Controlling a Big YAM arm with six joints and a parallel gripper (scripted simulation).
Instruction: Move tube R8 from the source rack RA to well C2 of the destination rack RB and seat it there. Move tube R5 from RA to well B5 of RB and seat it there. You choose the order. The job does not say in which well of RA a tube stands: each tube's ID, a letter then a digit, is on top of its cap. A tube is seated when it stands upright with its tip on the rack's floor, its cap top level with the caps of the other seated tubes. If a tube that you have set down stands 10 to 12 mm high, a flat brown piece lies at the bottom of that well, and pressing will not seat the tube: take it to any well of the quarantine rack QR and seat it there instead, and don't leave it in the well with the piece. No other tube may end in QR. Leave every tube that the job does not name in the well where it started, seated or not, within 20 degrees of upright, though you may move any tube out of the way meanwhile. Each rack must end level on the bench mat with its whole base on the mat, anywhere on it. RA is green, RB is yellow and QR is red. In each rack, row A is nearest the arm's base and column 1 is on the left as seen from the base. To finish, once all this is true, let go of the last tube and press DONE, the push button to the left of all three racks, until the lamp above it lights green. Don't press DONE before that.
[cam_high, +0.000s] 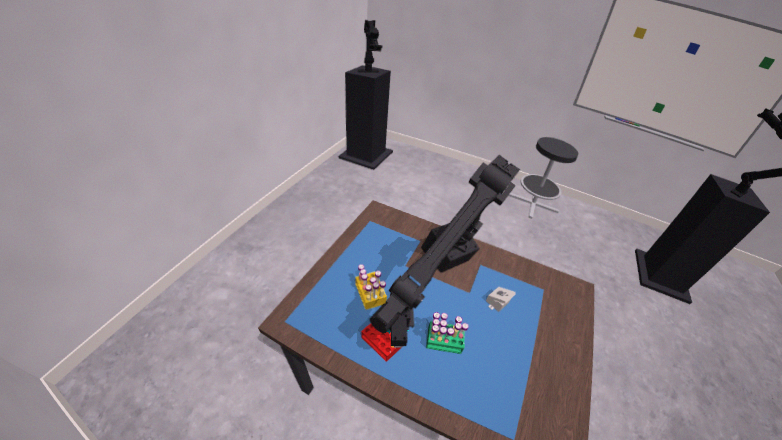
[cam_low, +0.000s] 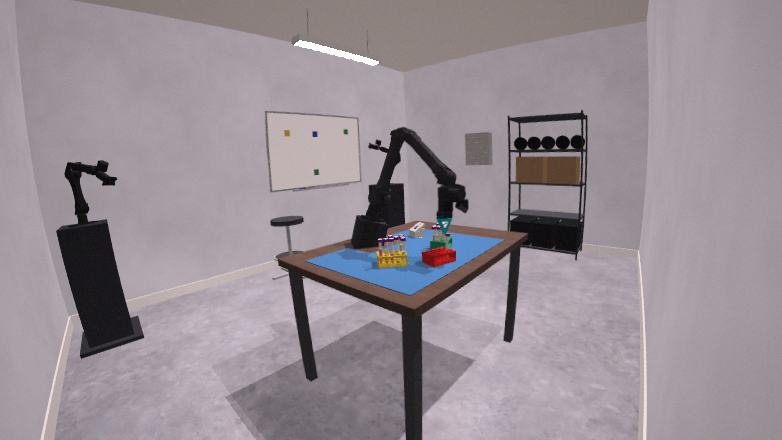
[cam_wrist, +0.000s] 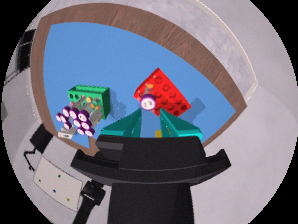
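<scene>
My gripper (cam_high: 398, 337) (cam_low: 442, 225) (cam_wrist: 150, 111) hangs over the red rack QR (cam_high: 376, 343) (cam_low: 439, 257) (cam_wrist: 168, 91), with its teal fingers a little apart. A tube with a purple-ringed white cap (cam_wrist: 147, 103) stands between the fingertips over QR; I cannot read its ID, and the fingers do not seem to grip it. The green rack RA (cam_high: 445, 343) (cam_low: 440, 242) (cam_wrist: 91, 94) holds several capped tubes just to one side. The yellow rack RB (cam_high: 365, 299) (cam_low: 390, 263) also holds several tubes, on the other side of the arm.
The white DONE button box (cam_high: 500, 298) (cam_low: 417, 230) sits on the blue mat (cam_high: 481, 377) (cam_low: 382, 273) beyond RA. The arm's base stands at the table's back edge. The table's front edge lies close beyond QR.
</scene>
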